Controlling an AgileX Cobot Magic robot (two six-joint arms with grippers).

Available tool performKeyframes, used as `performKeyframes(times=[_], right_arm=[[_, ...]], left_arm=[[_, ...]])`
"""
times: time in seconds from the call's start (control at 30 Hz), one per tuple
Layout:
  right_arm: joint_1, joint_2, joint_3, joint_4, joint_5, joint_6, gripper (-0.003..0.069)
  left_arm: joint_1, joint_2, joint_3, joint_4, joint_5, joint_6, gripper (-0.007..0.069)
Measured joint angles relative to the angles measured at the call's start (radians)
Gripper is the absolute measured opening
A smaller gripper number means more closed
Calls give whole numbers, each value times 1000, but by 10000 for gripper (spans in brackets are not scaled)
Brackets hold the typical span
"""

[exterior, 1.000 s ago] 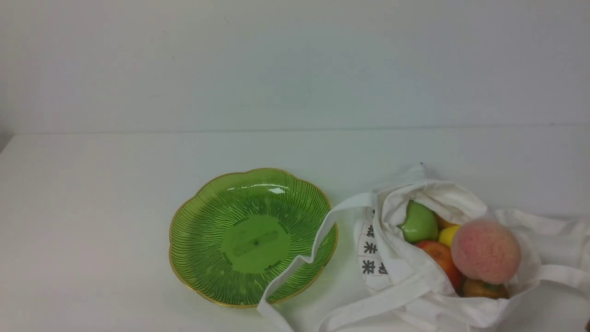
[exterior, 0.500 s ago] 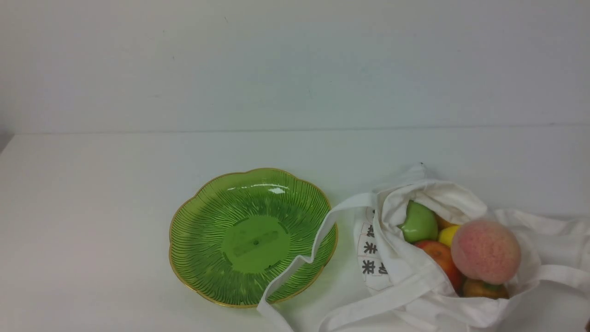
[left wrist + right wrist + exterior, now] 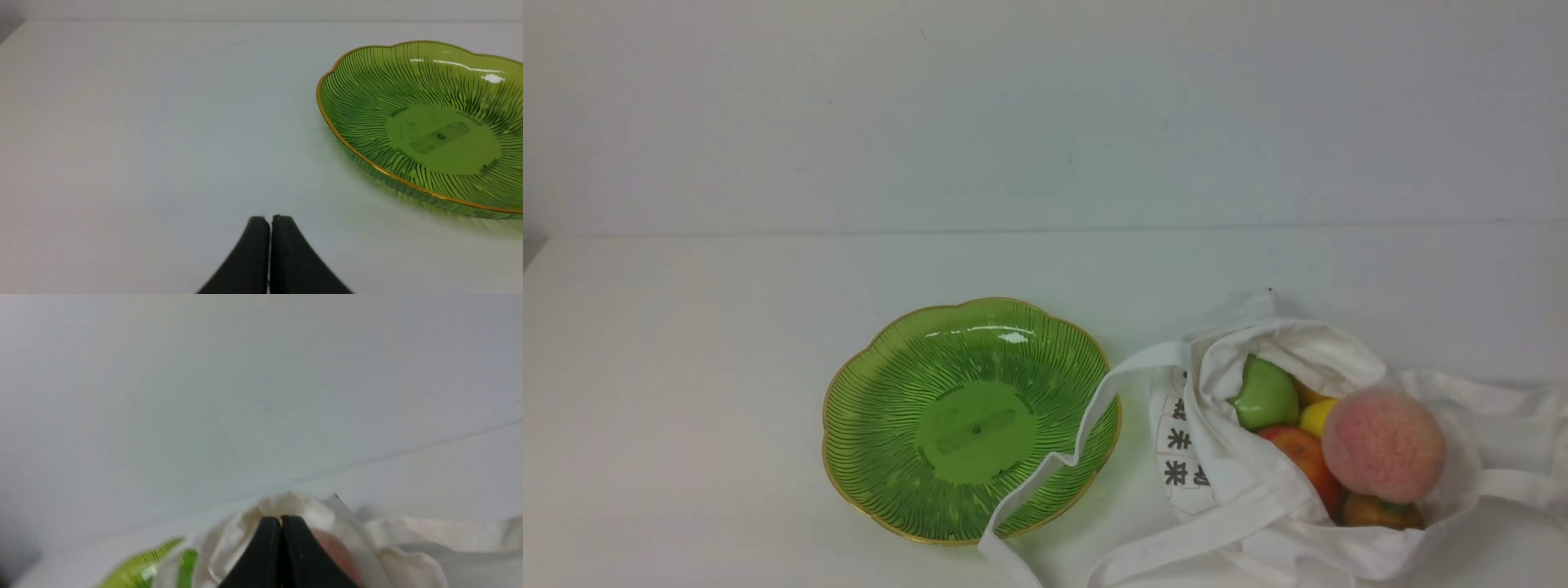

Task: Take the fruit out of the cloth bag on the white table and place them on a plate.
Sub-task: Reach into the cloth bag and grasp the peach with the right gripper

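Fuzzy peach [image 3: 1383, 445] in crumpled cloth bag [image 3: 1282, 523]

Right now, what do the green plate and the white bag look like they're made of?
The plate looks like glossy translucent plastic, possibly glass: bright highlights on its ribs, see-through green, thin gold edge. The bag looks like soft matte cloth, perhaps cotton: it slumps, creases and shows no shine.

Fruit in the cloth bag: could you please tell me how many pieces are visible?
6: peach on top at the mouth, green apple, lemon, orange fruit and red apple to its left, brownish fruit below. More may be hidden inside the cloth bag.
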Motion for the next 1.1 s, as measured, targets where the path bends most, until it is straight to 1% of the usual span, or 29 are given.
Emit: performKeyframes(times=[0.07, 0.13, 0.17, 0.27, 0.4, 0.5, 0.53, 0.6, 0.63, 0.67, 0.7, 0.73, 0.77, 0.8, 0.83, 0.87, 0.9, 0.93, 0.97, 1.1], right_arm=[[0, 0, 0, 112, -67, 2, -15], [0, 0, 0, 141, -88, 3, -15], [0, 0, 0, 175, -113, 4, -15], [0, 0, 0, 200, -142, 13, -15], [0, 0, -7, 237, -242, 63, -15], [0, 0, -87, 205, -195, 70, -15], [1, 16, -204, 118, -110, 39, -15], [2, 69, -327, 34, -5, 13, -15], [2, 131, -420, -21, 91, 0, -15], [2, 143, -420, -29, 108, -1, -15], [2, 246, -540, -82, 260, -5, -15], [2, 303, -595, -115, 341, -8, -15], [2, 390, -682, -153, 459, -8, -14], [2, 405, -693, -159, 478, -9, -14], [2, 508, -763, -203, 604, -11, -14], [2, 595, -810, -238, 697, -12, -14], [2, 664, -843, -262, 763, -14, -14], [2, 677, -850, -266, 774, -14, -14], [2, 767, -888, -285, 848, -14, -14], [2, 961, -964, -268, 938, -19, -5]], left_arm=[[0, 0, 0, 0, 0, 0, -8], [0, 0, 0, 0, 0, 0, -8], [0, 0, 0, 0, 0, 0, -8], [0, 0, 0, 0, 0, 0, -8], [0, 0, 0, 0, 0, 0, -8], [0, 0, 0, 0, 0, 0, -8], [0, 0, 0, 0, 0, 0, -8], [0, 0, 0, 0, 0, 0, -8], [0, 0, 0, 0, 0, 0, -8], [0, 0, 0, 0, 0, 0, -8], [0, 0, 0, 0, 0, 0, -8], [0, 0, 0, 0, 0, 0, -8], [0, 0, 0, 0, 0, 0, -8], [0, 0, 0, 0, 0, 0, -8], [0, 0, 0, 0, 0, 0, -8], [0, 0, 0, 0, 0, 0, -8], [0, 0, 0, 0, 0, 0, -8], [0, 0, 0, 0, 0, 0, -8], [0, 0, 0, 0, 0, 0, -8], [0, 0, 0, 0, 0, 0, -8]])
